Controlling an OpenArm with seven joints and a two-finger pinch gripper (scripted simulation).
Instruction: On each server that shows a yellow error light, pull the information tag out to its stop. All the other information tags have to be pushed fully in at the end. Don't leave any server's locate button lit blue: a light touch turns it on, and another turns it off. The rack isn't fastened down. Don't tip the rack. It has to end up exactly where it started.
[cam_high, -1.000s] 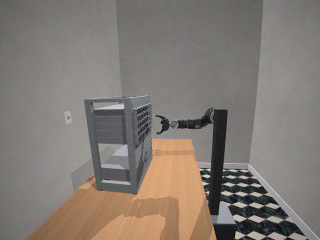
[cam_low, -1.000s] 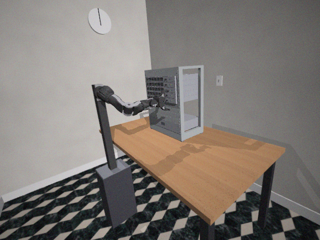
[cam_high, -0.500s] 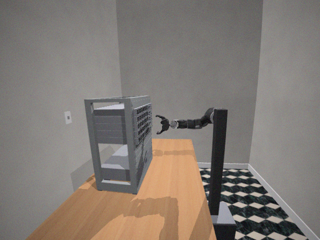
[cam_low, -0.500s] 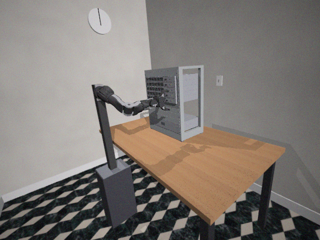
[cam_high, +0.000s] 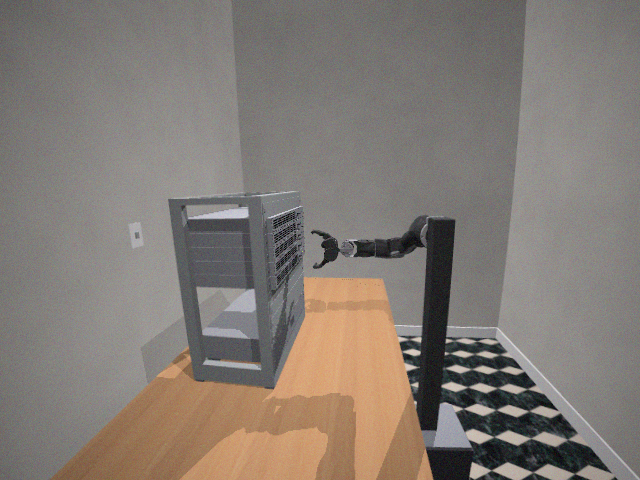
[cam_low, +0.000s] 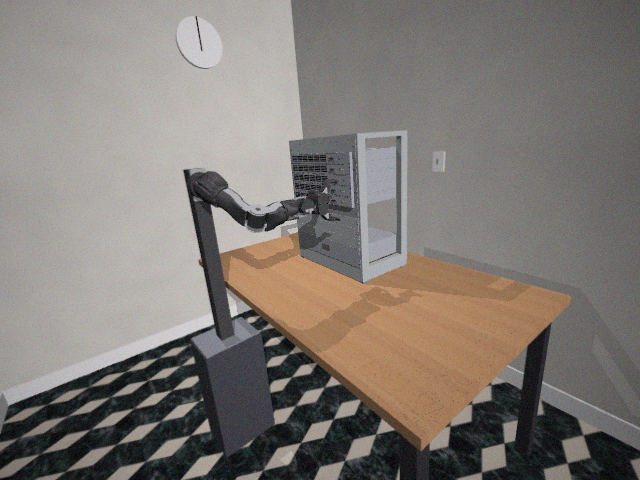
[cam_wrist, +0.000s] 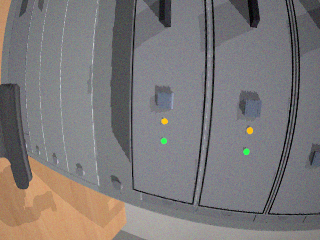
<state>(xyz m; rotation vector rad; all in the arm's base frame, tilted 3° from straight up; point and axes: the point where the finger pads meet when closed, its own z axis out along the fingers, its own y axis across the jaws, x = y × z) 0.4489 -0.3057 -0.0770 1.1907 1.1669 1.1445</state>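
Jaws (cam_high: 315, 250) (cam_low: 331, 203) spread wide and holding nothing, a robot arm faces the server rack (cam_high: 261, 289) (cam_low: 362, 217) standing upright on the counter (cam_high: 351, 361) (cam_low: 439, 330). Tall and unfastened, the rack would probably tip under a hard tug; the slim black tags (cam_wrist: 165, 12) (cam_wrist: 254, 12) likely need a gentle, straight pull by their protruding ends.

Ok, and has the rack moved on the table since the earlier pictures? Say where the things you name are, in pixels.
No, the rack (cam_high: 261, 310) (cam_low: 363, 217) stands at the same place against the table (cam_high: 361, 356) (cam_low: 465, 335) edges, in both the top and exterior views.
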